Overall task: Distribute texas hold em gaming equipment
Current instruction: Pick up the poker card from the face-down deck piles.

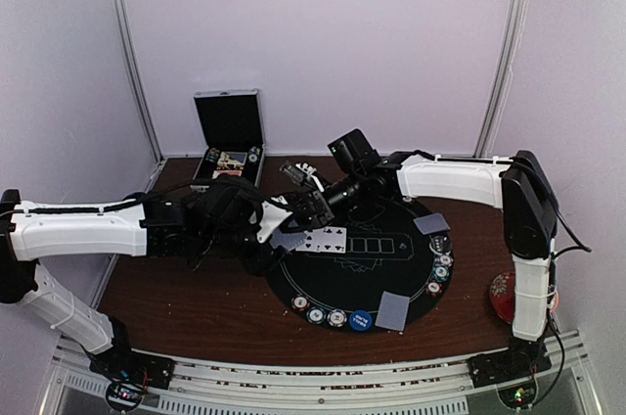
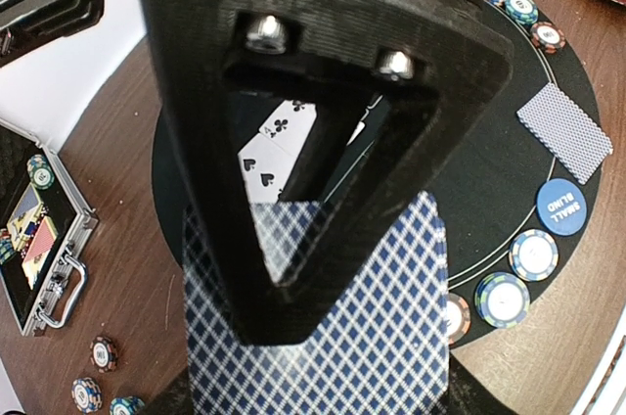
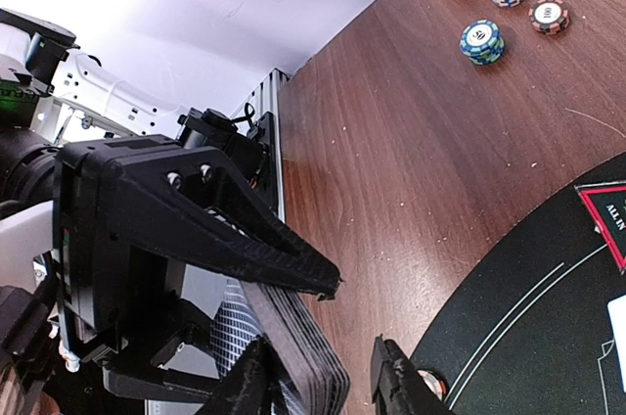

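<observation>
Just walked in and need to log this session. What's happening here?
The left gripper holds a deck of cards over the left edge of the black poker mat. The right gripper straddles the deck's edge, apparently to draw a card; whether it grips one is unclear. Some face-up cards lie on the mat; face-down hands and chips sit near its rim.

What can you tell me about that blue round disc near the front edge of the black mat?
The blue round disc is a flat, plastic-looking token with white lettering reading SMALL BLIND. It lies face up on the black round playing mat, close to its near edge. A white-centred poker chip sits beside it on one side, a face-down lattice-backed card on the other; whether either touches it is unclear. Nothing rests on it.
</observation>
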Controlling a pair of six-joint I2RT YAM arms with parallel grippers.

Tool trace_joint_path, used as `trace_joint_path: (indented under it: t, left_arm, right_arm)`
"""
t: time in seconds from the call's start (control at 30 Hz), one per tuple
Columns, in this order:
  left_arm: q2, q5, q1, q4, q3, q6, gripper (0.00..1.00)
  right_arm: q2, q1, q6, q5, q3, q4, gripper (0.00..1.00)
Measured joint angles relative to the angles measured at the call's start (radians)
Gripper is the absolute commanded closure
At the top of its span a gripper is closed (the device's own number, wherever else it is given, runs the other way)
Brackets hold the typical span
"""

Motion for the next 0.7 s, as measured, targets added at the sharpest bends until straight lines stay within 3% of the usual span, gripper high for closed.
trace_joint_path:
  t: [0.37,0.7]
  left_arm:
    - [0.0,0.0,0.0,-0.021,-0.005,0.0,0.36]
    - [0.001,0.0,0.0,-0.026,-0.008,0.0,0.35]
  right_arm:
    - [0.0,-0.031,-0.044,-0.014,0.002,-0.059,0.72]
    - [-0.004,-0.036,-0.09,-0.046,0.01,-0.115,0.91]
